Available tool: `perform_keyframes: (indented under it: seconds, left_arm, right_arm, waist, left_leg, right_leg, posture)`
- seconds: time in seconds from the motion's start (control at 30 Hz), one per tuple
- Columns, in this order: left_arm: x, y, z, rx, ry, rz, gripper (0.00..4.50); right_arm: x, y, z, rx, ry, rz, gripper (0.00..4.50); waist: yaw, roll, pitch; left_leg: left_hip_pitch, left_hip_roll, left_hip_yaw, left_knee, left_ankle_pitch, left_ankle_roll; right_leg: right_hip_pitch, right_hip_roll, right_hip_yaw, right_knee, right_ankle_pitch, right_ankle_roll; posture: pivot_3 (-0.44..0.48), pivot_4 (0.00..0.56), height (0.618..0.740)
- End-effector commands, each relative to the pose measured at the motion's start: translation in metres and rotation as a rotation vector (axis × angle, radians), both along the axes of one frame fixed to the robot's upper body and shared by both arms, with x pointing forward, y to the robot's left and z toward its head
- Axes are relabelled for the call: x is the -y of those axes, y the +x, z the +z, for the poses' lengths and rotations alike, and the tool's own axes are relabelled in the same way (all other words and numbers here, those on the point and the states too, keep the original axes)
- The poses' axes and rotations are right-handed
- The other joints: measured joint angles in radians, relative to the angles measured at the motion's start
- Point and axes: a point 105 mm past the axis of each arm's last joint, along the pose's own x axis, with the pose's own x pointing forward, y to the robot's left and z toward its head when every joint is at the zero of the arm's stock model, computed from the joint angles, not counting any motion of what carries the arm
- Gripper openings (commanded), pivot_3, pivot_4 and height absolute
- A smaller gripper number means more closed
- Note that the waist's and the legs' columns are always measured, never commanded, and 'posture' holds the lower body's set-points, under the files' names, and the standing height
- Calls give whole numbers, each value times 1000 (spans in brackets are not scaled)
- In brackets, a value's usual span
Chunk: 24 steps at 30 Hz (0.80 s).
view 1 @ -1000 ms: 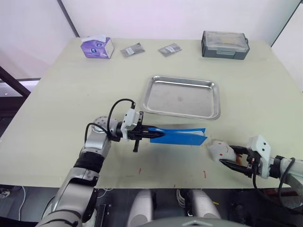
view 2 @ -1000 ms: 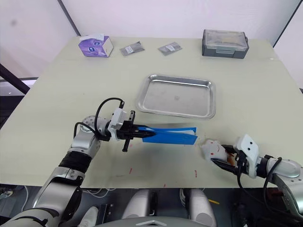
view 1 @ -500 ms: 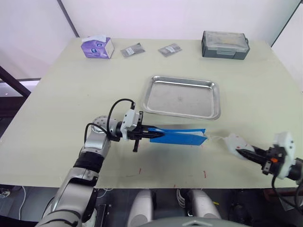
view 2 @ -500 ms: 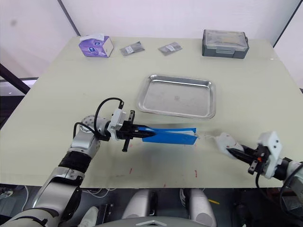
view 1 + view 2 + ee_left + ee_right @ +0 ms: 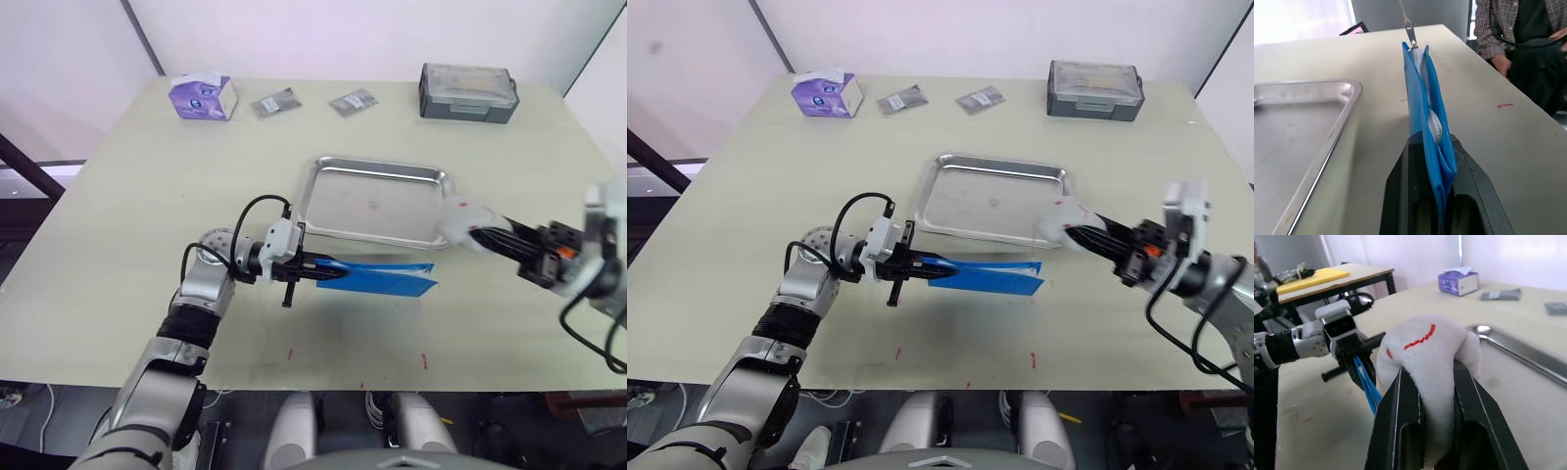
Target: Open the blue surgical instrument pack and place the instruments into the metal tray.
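One counter [image 5: 108, 215] carried one metal tray [image 5: 377, 201], one grey lidded box [image 5: 468, 93], one purple tissue box [image 5: 202, 96] and two small packets [image 5: 275, 102]. The left tool [image 5: 315, 270] was clamped on the one blue surgical instrument pack [image 5: 377, 278], just before the tray. The right tool [image 5: 487, 233] gripped one white plush [image 5: 465, 219] at the tray's right rim.

I see a pale table [image 5: 118, 196] carrying the metal tray [image 5: 377, 201] at centre, with a purple tissue box [image 5: 201, 97], two small packets [image 5: 273, 103] and a grey lidded box [image 5: 468, 92] along its far edge.
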Motion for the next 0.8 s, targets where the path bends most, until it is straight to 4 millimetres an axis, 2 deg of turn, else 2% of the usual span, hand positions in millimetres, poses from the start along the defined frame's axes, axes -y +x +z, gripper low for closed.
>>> perform_keyframes:
  seconds: [0.03,0.17,0.33,0.53,0.63,0.8]
  left_arm:
    - [10,-3,-5,-4,50,-11,0]
    - [14,-2,-5,-8,45,0,0]
    - [17,-1,-3,-14,27,13,0]
    - [18,1,-4,-21,20,27,0]
    - [18,3,-3,-43,-1,42,0]
    - [19,6,-3,-77,-22,53,0]
  right_arm:
    - [-30,2,22,135,-38,95,60]
    - [-57,8,31,196,-49,160,60]
    - [-90,4,38,261,-46,240,60]
    - [-104,-3,37,309,-27,277,60]
    - [-108,-29,21,407,-115,418,60]
    - [-107,-36,-11,550,-316,495,60]
  waist:
    - [3,0,0]
    - [4,0,0]
    - [4,0,0]
    - [5,0,0]
    - [5,0,0]
    - [5,0,0]
  left_leg:
    - [0,0,0,0,0,0]
    - [-1,0,-1,0,0,0]
    - [-2,0,-1,0,0,0]
    - [-2,0,-1,0,0,0]
    - [-2,0,-1,0,0,0]
    - [-2,0,-1,0,0,0]
  right_leg:
    - [0,0,-1,0,0,0]
    - [0,0,-1,0,0,0]
    - [-1,0,-2,0,0,0]
    - [-1,-1,-2,0,0,0]
    - [-2,0,-2,0,0,0]
    - [-2,0,-2,0,0,0]
  posture:
    - [0,150,738]
    - [0,150,738]
    - [0,150,738]
    - [0,150,738]
    - [0,150,738]
    - [0,150,738]
